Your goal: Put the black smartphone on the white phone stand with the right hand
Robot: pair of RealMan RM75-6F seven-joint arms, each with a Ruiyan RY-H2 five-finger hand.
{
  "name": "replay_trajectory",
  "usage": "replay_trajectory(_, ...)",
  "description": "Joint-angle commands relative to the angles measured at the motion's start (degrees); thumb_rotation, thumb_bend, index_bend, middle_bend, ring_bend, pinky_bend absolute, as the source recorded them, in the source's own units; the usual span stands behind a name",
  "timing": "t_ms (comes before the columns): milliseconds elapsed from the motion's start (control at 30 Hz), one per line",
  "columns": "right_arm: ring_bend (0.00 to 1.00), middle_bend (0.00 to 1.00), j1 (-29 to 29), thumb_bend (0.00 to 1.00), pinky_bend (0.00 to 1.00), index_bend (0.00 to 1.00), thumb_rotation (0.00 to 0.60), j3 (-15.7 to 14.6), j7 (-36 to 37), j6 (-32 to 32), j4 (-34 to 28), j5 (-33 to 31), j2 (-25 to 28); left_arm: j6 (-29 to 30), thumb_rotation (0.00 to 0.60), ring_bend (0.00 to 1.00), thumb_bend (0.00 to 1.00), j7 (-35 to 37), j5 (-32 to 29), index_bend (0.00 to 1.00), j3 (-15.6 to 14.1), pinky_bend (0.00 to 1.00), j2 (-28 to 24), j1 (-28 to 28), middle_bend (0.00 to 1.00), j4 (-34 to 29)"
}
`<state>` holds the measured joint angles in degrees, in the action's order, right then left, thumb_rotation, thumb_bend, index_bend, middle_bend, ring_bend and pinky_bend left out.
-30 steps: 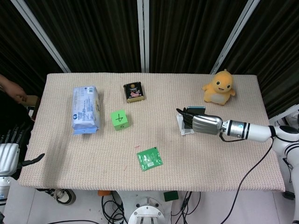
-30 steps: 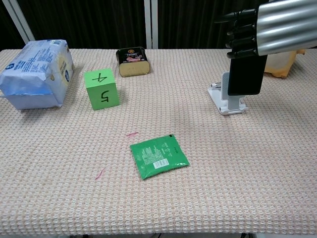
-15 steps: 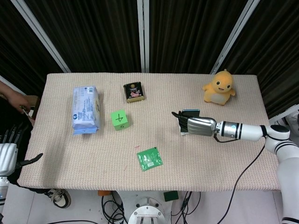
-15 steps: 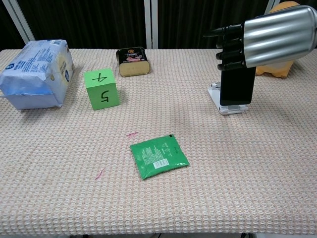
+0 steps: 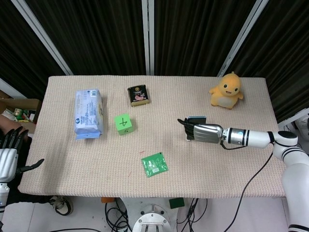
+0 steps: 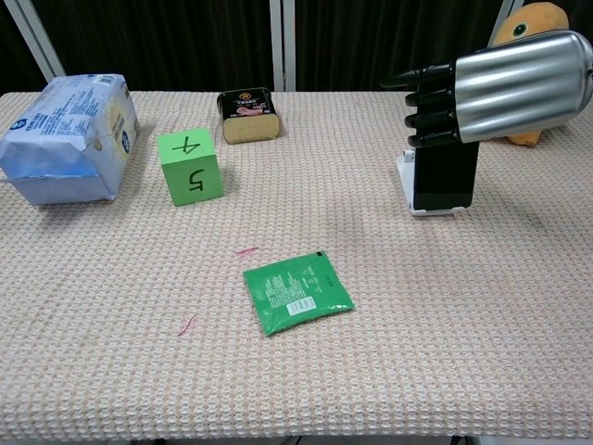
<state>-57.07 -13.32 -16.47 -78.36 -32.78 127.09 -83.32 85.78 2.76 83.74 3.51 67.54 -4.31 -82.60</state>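
Right hand (image 6: pixel 496 88) reaches in from right, fingers (image 6: pixel 428 95) curled over top edge of black phone (image 6: pixel 445 173), gripping it. Phone stands upright directly below hand, bottom edge seated on white stand (image 6: pixel 408 176). Yellow duck toy (image 5: pixel 226 90) behind hand. Green packet (image 6: pixel 296 292) in front of hand, toward left. Green cube (image 6: pixel 190 167) and blue pack (image 6: pixel 69 134) farther left. Left hand (image 5: pixel 8 154) off table edge, fingers apart, holding nothing.

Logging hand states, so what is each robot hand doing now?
Left robot hand: open, holding nothing.
Right robot hand: gripping the black smartphone.
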Motion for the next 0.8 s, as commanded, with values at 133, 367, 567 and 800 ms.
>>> replay_trajectory(133,0.53,0.55,0.0,0.65,0.00,0.62,0.600,-0.7,-0.2,-0.1,0.1,-0.7,0.0,-0.2,0.368,0.02,0.06,-0.1,0.0,0.12,0.0,0.14,0.1,-0.1,0.06,0.0)
replay_trajectory(367,0.50,0.53,0.2,0.63,0.00,0.60,0.600,-1.5,-0.1,0.5,0.7,-1.7,-0.5,-0.5,0.366,0.02,0.06,-0.2,-0.2,0.12,0.1,0.14,0.1,-0.2,0.06,0.0)
replay_trajectory(567,0.30,0.39,0.0,0.54,0.00,0.33,0.600,-1.8,-0.7,2.4,0.7,-2.9,-0.4,-0.7,0.373,0.02,0.06,-0.5,-0.3,0.12,0.1,0.14,0.0,-0.3,0.06,-0.2)
replay_trajectory(800,0.02,0.09,0.1,0.34,0.00,0.00,0.600,-1.6,-2.6,6.2,-2.1,-4.9,0.9,-0.9,0.376,0.02,0.06,-0.5,-0.4,0.13,0.1,0.14,-0.1,-0.4,0.06,-0.3)
